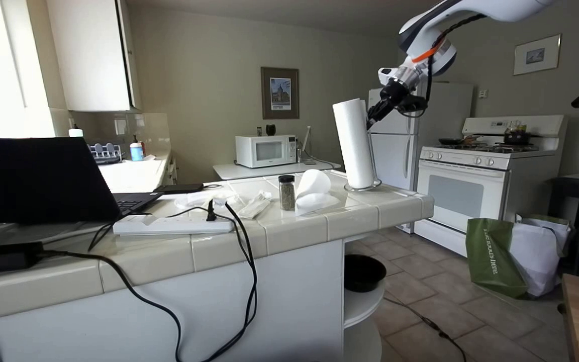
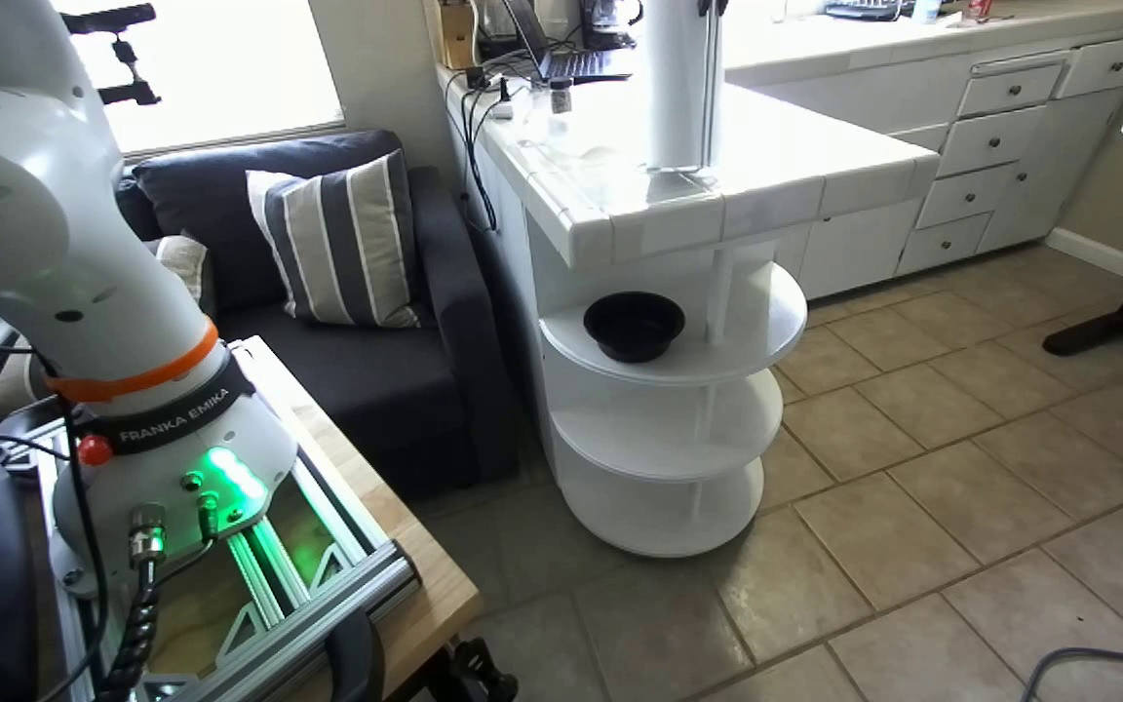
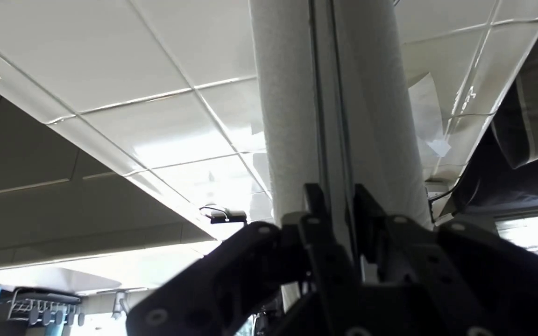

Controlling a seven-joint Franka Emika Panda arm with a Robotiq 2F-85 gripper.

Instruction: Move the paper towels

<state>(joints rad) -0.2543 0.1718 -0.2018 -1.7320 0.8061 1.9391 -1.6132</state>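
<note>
In an exterior view the paper towels (image 1: 354,146) are at the right end of the tiled counter (image 1: 397,212), upon a wire holder (image 3: 319,112), leaning so that their top tips left; whether the base touches the tiles I cannot tell. The gripper (image 3: 338,192) is at the upper part of the roll, on its right, and the wrist view shows its fingers (image 3: 315,205) narrow, closed about the holder's long wires. Left of the roll are a curled white sheet (image 1: 313,182), an upright spice jar (image 1: 287,195), a white power strip (image 1: 164,226) and a black laptop (image 1: 38,176). A black bowl (image 2: 634,349) sits on a rounded shelf (image 2: 755,327) below.
</note>
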